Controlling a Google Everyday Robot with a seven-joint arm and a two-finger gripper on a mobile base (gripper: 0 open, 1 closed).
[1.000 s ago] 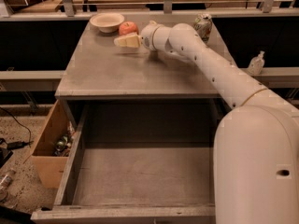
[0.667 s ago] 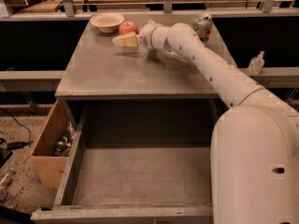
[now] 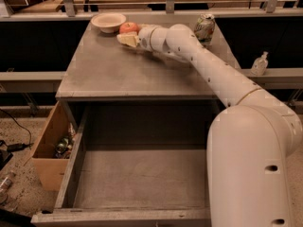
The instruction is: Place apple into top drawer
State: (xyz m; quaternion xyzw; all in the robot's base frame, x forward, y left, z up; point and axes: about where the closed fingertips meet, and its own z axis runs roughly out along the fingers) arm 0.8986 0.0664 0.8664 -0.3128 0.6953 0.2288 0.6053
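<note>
We see the small round red-orange apple (image 3: pixel 128 27) on the grey tabletop (image 3: pixel 132 72) at twelve o'clock, beside a beige bowl (image 3: pixel 108 21). Our cream-tipped gripper (image 3: pixel 127 39) sits at the apple's six o'clock; its state we cannot tell. The wide grey top drawer (image 3: pixel 142 178) stands open at six o'clock

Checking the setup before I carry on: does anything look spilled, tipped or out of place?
Nothing stands out. The apple sits by the bowl at the far edge of the table, the tool right next to it; the can stands upright, and the top drawer is pulled open.
</note>
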